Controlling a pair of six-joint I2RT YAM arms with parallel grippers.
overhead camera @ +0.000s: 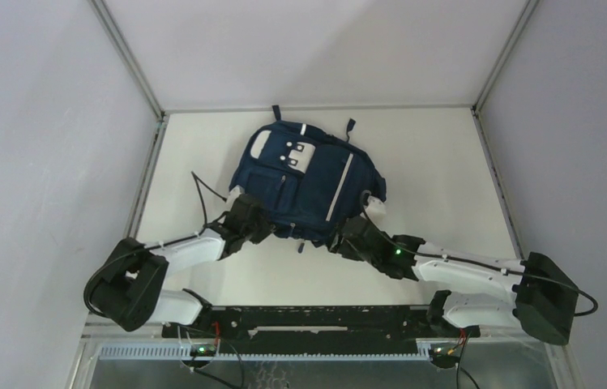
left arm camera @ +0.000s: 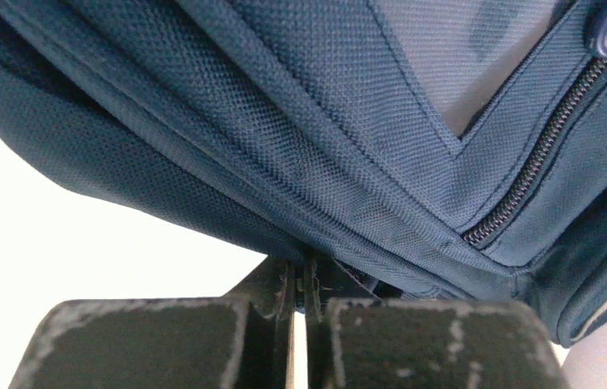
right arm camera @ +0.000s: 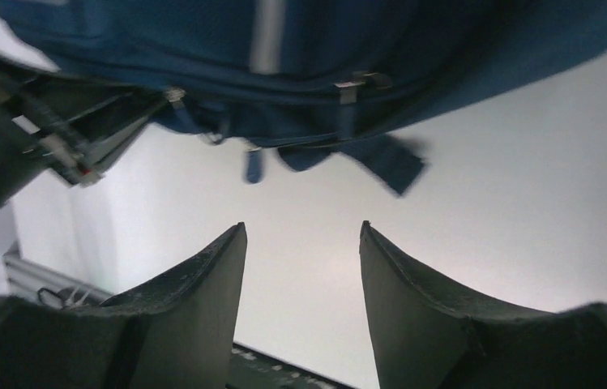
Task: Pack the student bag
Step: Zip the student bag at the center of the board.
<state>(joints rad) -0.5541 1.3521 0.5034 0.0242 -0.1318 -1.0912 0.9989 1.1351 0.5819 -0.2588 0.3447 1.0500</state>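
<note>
Here, left end effector [left arm camera: 301, 274] pinching student bag [overhead camera: 304, 182], right end effector [right arm camera: 303, 231] open.

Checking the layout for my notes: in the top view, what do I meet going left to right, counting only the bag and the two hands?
Left hand → bag → right hand.

The student bag [overhead camera: 308, 182], a large navy-blue fabric backpack, is lying front side up near the middle of the counter [overhead camera: 446, 162], with its top pointing toward the far wall and leaning a little to the right. It is showing white patches near the top, a white stripe down its right side, and short dark straps sticking out at both ends.
</note>
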